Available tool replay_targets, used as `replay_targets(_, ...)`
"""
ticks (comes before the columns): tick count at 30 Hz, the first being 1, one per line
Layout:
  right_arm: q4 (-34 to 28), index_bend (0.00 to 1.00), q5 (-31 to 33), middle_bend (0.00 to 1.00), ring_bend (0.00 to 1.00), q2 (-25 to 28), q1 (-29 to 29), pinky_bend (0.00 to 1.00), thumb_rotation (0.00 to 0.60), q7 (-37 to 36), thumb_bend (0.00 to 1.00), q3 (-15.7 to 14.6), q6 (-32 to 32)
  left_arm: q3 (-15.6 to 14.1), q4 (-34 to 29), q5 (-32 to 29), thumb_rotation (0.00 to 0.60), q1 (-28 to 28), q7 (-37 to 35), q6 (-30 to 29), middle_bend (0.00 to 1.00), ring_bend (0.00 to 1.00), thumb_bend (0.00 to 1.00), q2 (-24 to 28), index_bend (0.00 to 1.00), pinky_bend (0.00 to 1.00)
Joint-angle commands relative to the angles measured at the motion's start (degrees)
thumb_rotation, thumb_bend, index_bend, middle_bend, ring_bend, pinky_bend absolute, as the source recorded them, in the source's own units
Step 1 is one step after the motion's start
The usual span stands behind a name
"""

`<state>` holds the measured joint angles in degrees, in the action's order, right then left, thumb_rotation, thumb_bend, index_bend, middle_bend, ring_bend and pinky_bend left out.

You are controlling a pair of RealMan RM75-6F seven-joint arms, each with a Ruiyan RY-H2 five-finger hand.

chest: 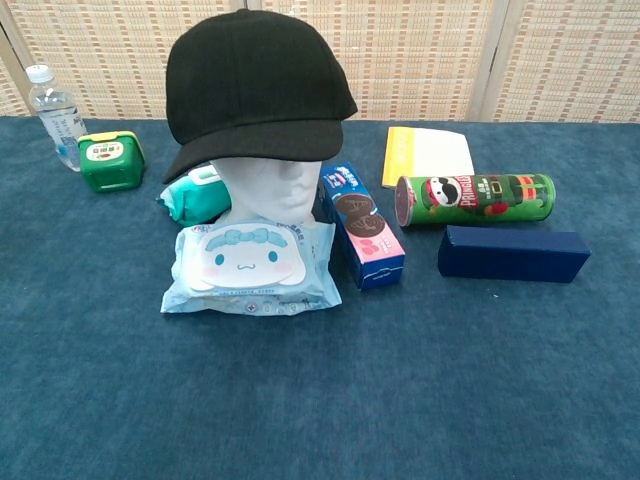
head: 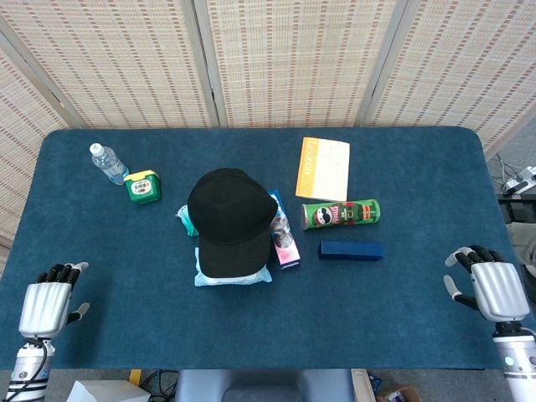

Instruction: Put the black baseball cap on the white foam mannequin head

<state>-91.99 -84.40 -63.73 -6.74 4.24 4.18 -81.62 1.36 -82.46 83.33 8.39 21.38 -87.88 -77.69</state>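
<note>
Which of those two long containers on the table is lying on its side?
Both lie flat; the round one is the green Pringles can, behind the flat-sided dark blue box.

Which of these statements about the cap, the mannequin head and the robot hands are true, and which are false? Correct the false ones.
1. The black baseball cap sits on the white foam mannequin head. True.
2. The left robot hand grips the cap. False: it is near the table's front left corner, holding nothing.
3. The Pringles can stands upright. False: it lies on its side.
4. The right robot hand holds nothing. True.
</note>
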Motion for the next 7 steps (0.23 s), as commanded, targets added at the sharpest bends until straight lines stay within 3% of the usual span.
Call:
replay_targets(1, 0.01, 0.46, 0.55, 0.40, 0.28, -0.16, -0.38, 0.33, 0.600, 0.50, 0.37, 0.10, 0.79, 0.37, 0.66, -0.08, 0.600, -0.29, -1.26, 0.01, 0.34, 0.27, 0.09, 0.35, 0.27, 0.41)
replay_targets(7, -0.20, 0.46, 1.12, 0.40, 0.28, -0.29, -1.05, 0.33, 0.600, 1.35, 0.37, 0.21, 1.99, 0.94, 0.71, -1.51, 0.600, -0.61, -1.17, 0.97, 0.34, 0.27, 0.09, 0.65, 0.27, 0.42)
